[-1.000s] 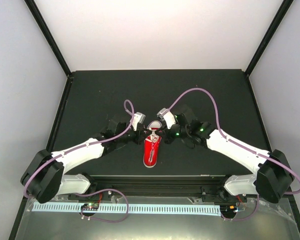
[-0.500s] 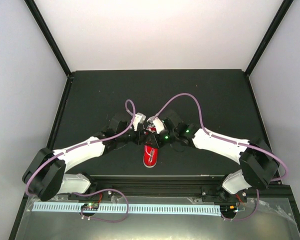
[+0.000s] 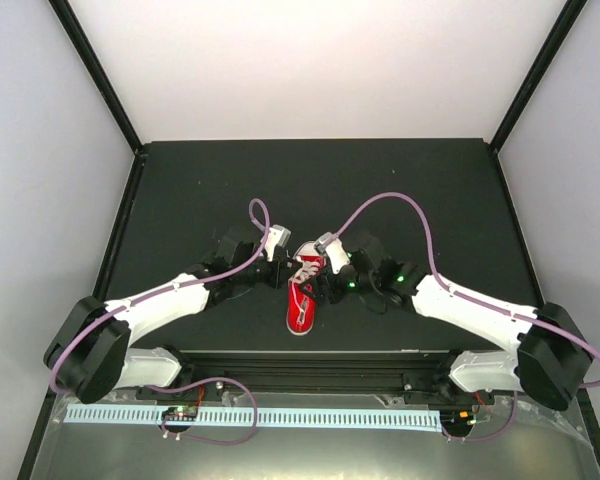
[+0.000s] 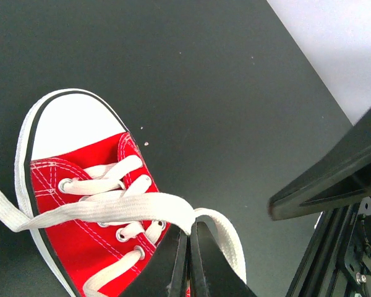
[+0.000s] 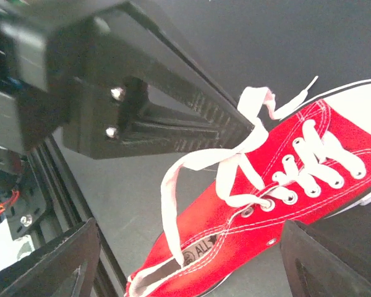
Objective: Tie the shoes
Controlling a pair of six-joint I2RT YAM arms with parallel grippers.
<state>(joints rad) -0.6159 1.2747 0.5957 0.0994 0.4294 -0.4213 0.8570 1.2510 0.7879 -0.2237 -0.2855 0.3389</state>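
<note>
My left gripper (image 4: 188, 238) pinches the lace (image 4: 111, 209) at bottom centre to pull it taut over the sneaker (image 4: 93, 238) (right gripper (image 5: 191, 247) just sits spread open).

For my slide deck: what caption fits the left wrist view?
Left gripper pinching a white lace of the red sneaker on the black table.

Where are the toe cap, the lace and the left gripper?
toe cap (image 4: 71, 127): left wrist view, white rubber centre.
lace (image 4: 105, 209): left wrist view, flat span over the eyelets.
left gripper (image 4: 190, 232): left wrist view, between closed fingertips.
</note>
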